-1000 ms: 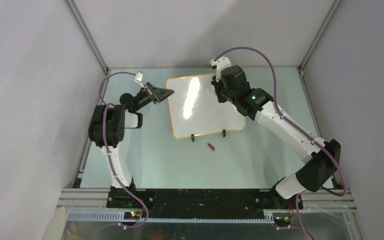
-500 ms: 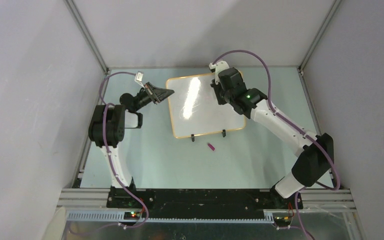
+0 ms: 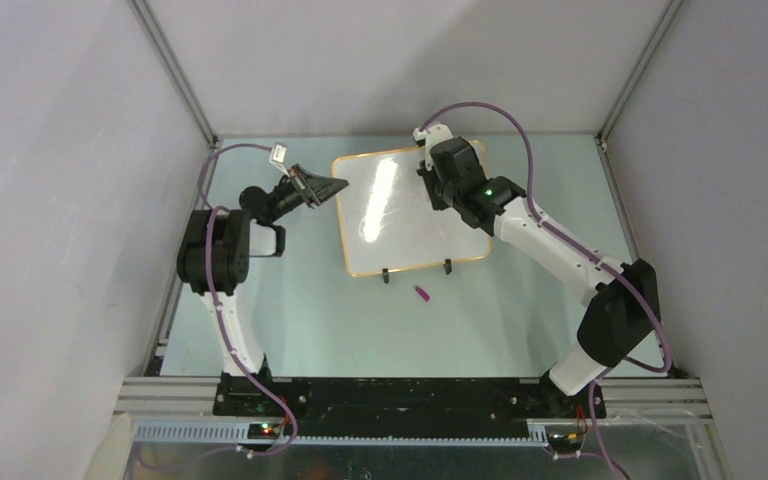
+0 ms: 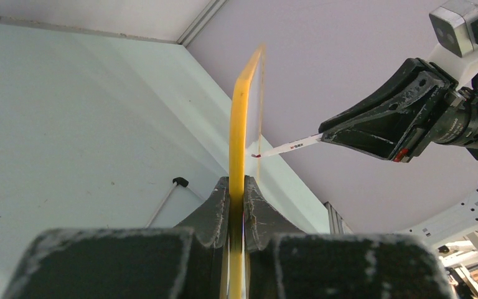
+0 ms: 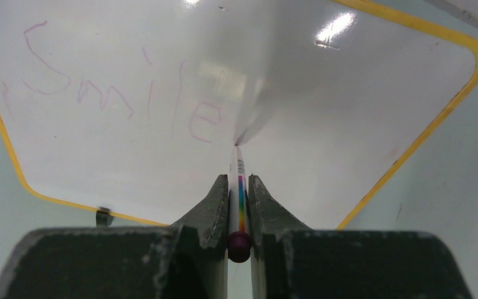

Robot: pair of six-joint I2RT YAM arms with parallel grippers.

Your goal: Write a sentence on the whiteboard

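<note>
The glossy white rectangular whiteboard (image 3: pixel 400 215) with a thin yellow frame stands tilted at the far middle of the table (image 3: pixel 300 320). The left gripper (image 4: pixel 237 187) has its jaws pressed on the board's left edge. The right gripper (image 5: pixel 239 180) pinches a slim white marker (image 5: pixel 239 199), whose tip seems to touch the board just right of a faint pink word "Smile" (image 5: pixel 118 93). I judge that one word is done and more are left. From above the letters are invisible.

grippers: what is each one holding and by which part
Left gripper clamps the whiteboard by its yellow frame edge. Right gripper pinches the marker near its purple back end, tip toward the board.
</note>
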